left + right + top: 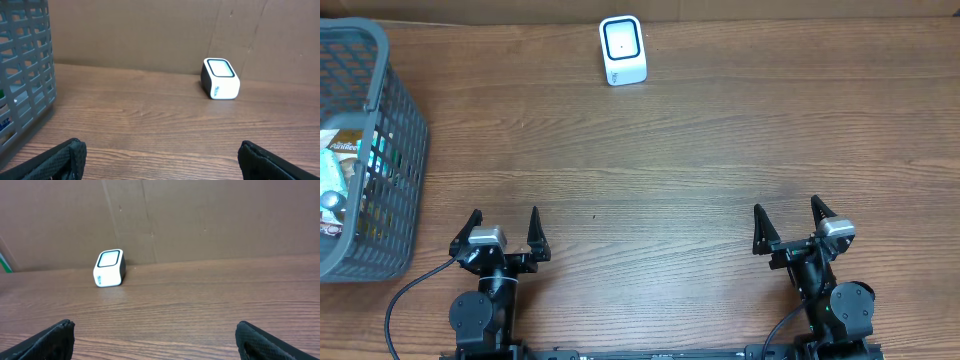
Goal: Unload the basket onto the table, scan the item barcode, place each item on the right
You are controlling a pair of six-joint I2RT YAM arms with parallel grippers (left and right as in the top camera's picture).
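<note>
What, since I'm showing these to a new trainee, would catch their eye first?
The small white scanner stands alone at the middle of the far edge of the wooden table. A grey mesh basket holding packaged items sits at the left edge. The left hand and right hand sit near the front, both open and empty.
</note>
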